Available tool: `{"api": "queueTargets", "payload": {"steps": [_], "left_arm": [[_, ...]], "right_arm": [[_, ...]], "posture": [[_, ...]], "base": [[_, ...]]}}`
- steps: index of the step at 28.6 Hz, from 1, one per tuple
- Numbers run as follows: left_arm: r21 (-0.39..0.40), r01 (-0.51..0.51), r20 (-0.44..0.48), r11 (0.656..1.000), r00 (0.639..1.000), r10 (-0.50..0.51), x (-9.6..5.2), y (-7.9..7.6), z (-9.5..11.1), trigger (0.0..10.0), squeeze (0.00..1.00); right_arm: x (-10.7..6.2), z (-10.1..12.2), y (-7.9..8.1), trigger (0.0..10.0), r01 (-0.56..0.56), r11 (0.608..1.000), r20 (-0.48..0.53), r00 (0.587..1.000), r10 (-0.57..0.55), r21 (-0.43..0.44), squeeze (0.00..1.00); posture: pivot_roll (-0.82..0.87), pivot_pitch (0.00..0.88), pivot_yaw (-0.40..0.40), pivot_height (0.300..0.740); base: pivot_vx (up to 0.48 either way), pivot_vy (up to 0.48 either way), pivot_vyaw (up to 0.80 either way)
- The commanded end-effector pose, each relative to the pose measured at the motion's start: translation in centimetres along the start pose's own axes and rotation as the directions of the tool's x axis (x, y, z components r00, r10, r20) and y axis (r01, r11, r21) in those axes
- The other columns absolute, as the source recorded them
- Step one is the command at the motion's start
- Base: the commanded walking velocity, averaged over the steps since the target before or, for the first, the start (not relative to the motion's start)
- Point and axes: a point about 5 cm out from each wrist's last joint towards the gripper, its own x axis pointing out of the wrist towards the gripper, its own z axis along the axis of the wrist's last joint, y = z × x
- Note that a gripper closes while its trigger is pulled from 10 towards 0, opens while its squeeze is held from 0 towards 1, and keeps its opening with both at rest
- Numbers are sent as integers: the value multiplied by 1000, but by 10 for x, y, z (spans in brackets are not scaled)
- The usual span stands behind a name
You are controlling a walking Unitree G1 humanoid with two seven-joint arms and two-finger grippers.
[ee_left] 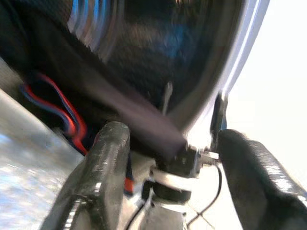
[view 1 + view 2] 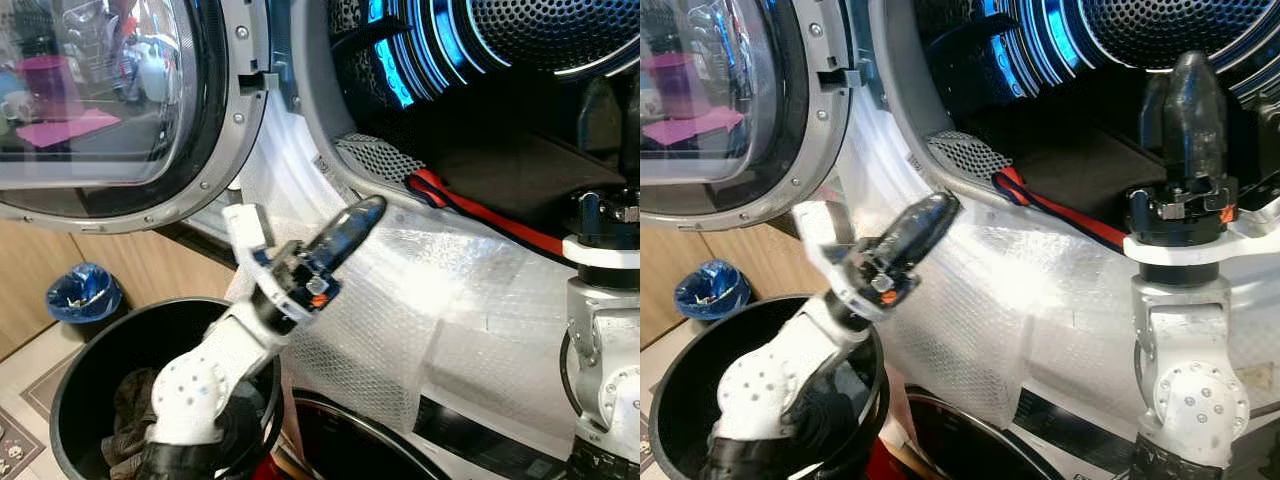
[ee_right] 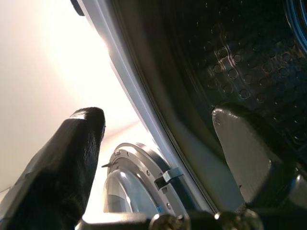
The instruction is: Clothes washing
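The washing machine's drum is lit blue and its round glass door is swung open to the left. In the drum's mouth lies a dark garment with a red and blue strap. My left gripper points up at the lower lip of the opening, above a black laundry basket. Its fingers stand open with nothing between them. My right gripper points straight up in front of the drum on the right, open and holding nothing. A grey cloth lies in the basket.
Bubble wrap covers the machine's front below the opening. A small blue-lined bin stands on the floor at the left by wooden cabinets. A dark round rim shows below the bubble wrap.
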Motion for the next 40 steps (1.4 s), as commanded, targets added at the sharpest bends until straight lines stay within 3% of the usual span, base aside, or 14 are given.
{"api": "queueTargets", "payload": {"steps": [1,6,7,9,17,26,30,31,32,33,40], "left_arm": [[-34,45,-69,998,997,-47,13,1,-9,10000,1000],[-27,24,-103,999,994,-27,31,11,-12,10000,973],[-52,29,-95,998,995,-34,34,11,-12,10000,0],[-87,59,-91,994,994,-67,40,10,-11,10000,0],[-106,103,-73,989,991,-111,61,12,-9,10000,0],[-190,52,-44,980,997,-61,94,15,-17,10000,0],[-200,47,-53,979,997,-59,99,15,-21,10000,0],[-207,45,-58,977,997,-58,100,15,-23,4745,0],[-209,44,-61,977,996,-58,101,14,-24,1922,0],[-209,43,-64,977,996,-57,101,14,-24,0,0],[-189,62,-66,980,995,-76,105,10,-20,0,0]], "right_arm": [[2,2,11,10000,-49,999,-3,999,49,-8,0],[0,-1,13,10000,-49,999,-2,999,49,4,0],[0,-1,13,10000,-49,999,-1,999,49,6,0],[-2,-1,14,10000,-46,999,0,999,46,7,0],[-5,-2,17,10000,-36,999,2,999,36,5,0],[-8,-5,20,10000,-27,1000,5,1000,27,11,0],[-9,-6,21,10000,-21,1000,10,1000,21,8,0],[-10,-6,21,10000,-20,1000,11,1000,20,9,0],[-10,-6,21,10000,-20,1000,11,1000,19,10,0],[-10,-7,22,10000,-18,1000,9,1000,18,9,0],[-15,-14,21,10000,1,1000,-26,1000,-1,17,0]], "posture": [[-33,40,-50,740],[-43,35,-45,740],[-44,35,-44,740],[-52,32,-39,740],[-59,22,-27,740],[-68,24,-14,740],[-74,31,-8,740],[-76,35,-6,740],[-76,35,-6,740],[-75,37,-5,740],[-72,45,-6,740]], "base": [[0,0,0],[0,0,0],[0,0,0],[0,0,0],[0,0,0],[0,0,0],[0,0,0],[0,0,0],[0,0,0],[0,0,0],[0,0,0]]}}
